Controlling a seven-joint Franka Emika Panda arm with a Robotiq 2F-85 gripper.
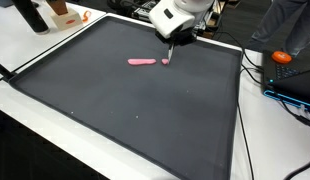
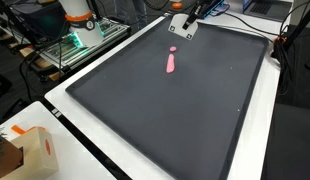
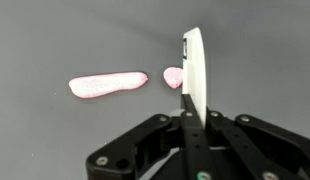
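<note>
My gripper (image 3: 187,118) clamps a thin white flat blade (image 3: 193,62) upright, edge presented beside a small pink lump (image 3: 172,76); long pink strip (image 3: 108,84) near.

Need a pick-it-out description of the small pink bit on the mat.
On the big dark mat, look near the edge under the gripper. Two pink pieces lie there, apart; the small pink bit is the short rounded one beside the white flat blade, not the long pink strip.

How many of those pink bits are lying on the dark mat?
2. The long pink piece lies flat on the mat; the small pink piece sits just off its end, partly hidden by a white blade.
</note>
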